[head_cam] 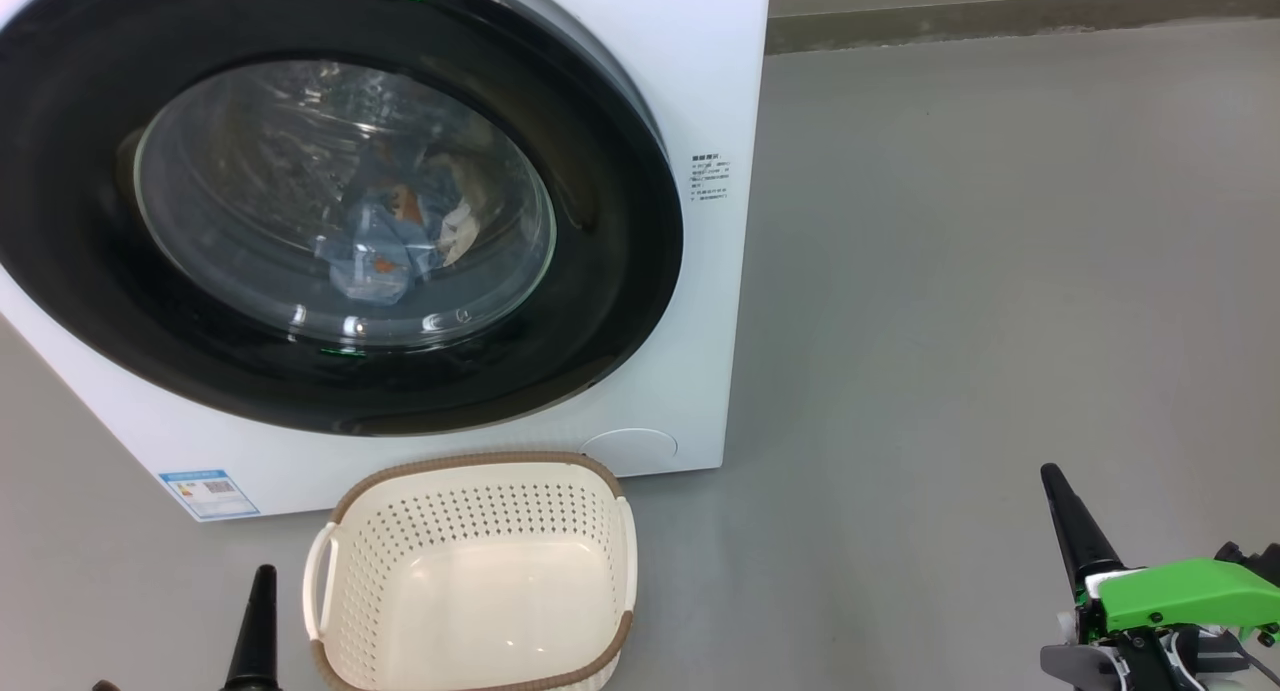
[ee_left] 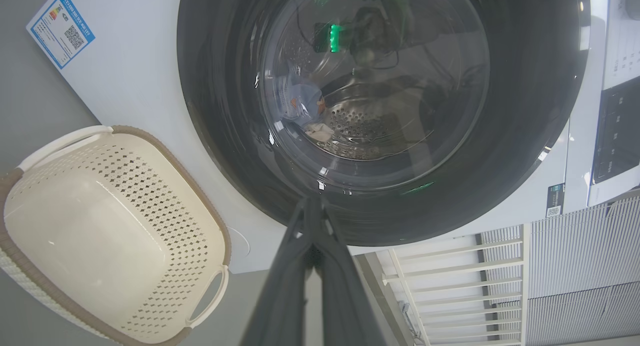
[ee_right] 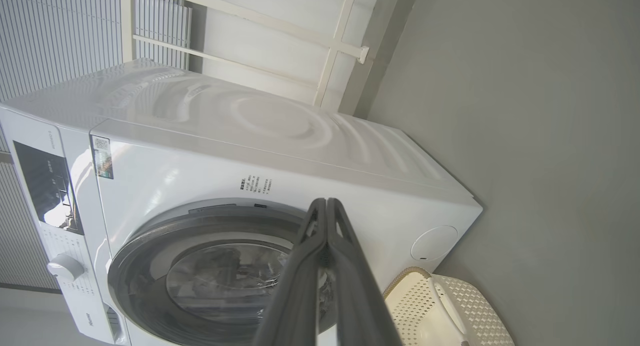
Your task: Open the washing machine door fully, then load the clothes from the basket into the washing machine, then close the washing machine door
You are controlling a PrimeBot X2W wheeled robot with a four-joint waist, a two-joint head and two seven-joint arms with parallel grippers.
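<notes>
The washing machine stands ahead with its door flush against the front, black rim around a clear porthole. Through the glass the clothes, light blue with orange figures and some white cloth, lie in the steel drum; they also show as clothes in the left wrist view. The cream basket sits on the floor in front, nothing in it. My left gripper is shut, low to the basket's left. My right gripper is shut, far to the right over bare floor. Both hold nothing.
Grey floor spreads wide to the machine's right. A blue label sticker sits on the machine's lower left corner. A white railing and slatted wall stand beside the machine. The control panel with a knob is on its front.
</notes>
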